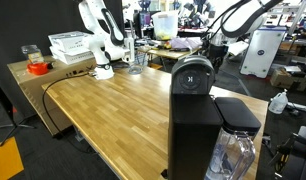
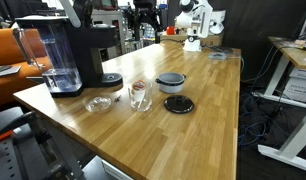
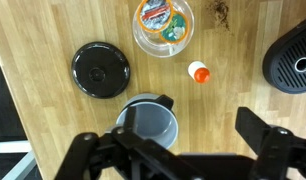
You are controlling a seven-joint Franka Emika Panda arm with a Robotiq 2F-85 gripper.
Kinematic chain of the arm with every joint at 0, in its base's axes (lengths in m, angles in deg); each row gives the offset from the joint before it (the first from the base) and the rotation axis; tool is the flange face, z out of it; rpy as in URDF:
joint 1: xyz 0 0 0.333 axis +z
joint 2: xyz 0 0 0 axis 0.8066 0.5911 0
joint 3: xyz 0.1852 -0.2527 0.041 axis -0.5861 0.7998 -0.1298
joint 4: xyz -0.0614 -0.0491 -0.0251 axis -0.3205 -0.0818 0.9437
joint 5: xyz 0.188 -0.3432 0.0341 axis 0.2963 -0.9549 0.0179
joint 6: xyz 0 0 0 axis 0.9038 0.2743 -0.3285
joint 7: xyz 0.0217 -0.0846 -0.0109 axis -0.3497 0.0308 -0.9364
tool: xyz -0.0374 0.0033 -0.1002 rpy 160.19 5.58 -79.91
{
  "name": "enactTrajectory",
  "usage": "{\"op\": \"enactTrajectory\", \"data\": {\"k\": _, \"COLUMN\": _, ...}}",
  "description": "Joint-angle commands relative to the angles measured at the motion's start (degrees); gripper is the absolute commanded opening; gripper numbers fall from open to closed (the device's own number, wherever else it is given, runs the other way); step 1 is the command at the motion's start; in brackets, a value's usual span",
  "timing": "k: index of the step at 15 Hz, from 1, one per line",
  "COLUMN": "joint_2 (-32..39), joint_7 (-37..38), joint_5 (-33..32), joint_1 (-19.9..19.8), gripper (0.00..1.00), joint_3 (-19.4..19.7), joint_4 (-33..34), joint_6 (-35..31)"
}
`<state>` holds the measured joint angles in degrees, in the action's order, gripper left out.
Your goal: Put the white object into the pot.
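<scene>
In the wrist view the white object, small and round with an orange top, lies on the wooden table. It sits between a glass bowl and the black coffee machine. The grey pot stands open and empty just below it, partly behind my gripper. The gripper is open, empty and above the table, with one finger over the pot and the other over bare table. The pot also shows in an exterior view. I cannot make out the white object in either exterior view.
The pot's black lid lies flat beside the pot and shows in an exterior view. A glass and a small glass dish stand near the coffee machine. The white arm rises at the table's far end.
</scene>
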<state>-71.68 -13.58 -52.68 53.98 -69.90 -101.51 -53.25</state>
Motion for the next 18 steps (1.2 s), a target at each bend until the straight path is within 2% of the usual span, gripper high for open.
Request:
{"op": "enactTrajectory", "data": {"k": 1, "joint_2": 5.9, "joint_7": 0.9, "joint_5": -1.1, "joint_1": 0.3, "gripper": 1.00, "joint_3": -1.5, "joint_4": 5.0, "joint_6": 0.6}}
{"op": "enactTrajectory", "data": {"k": 4, "joint_2": 10.8, "joint_7": 0.3, "joint_5": -0.6, "joint_1": 0.3, "gripper": 1.00, "joint_3": -2.3, "joint_4": 8.4, "joint_6": 1.8}}
{"op": "enactTrajectory", "data": {"k": 5, "joint_2": 12.1, "joint_7": -1.6, "joint_5": 1.9, "joint_1": -0.6, "gripper": 1.00, "joint_3": -3.4, "joint_4": 9.2, "joint_6": 2.2}}
{"op": "enactTrajectory", "data": {"k": 6, "joint_2": 10.3, "joint_7": 0.3, "joint_5": 0.2, "joint_1": 0.2, "gripper": 1.00, "joint_3": -2.7, "joint_4": 6.7, "joint_6": 0.2}}
{"op": "enactTrajectory", "data": {"k": 8, "joint_2": 12.3, "joint_7": 0.1, "joint_5": 0.4, "joint_1": 0.1, "gripper": 1.00, "joint_3": -2.8, "joint_4": 8.0, "joint_6": 0.2}}
{"op": "enactTrajectory", "data": {"k": 18, "joint_2": 13.0, "joint_7": -0.6, "joint_5": 1.2, "joint_1": 0.0, "gripper": 1.00, "joint_3": -3.4, "joint_4": 9.0, "joint_6": 0.1}}
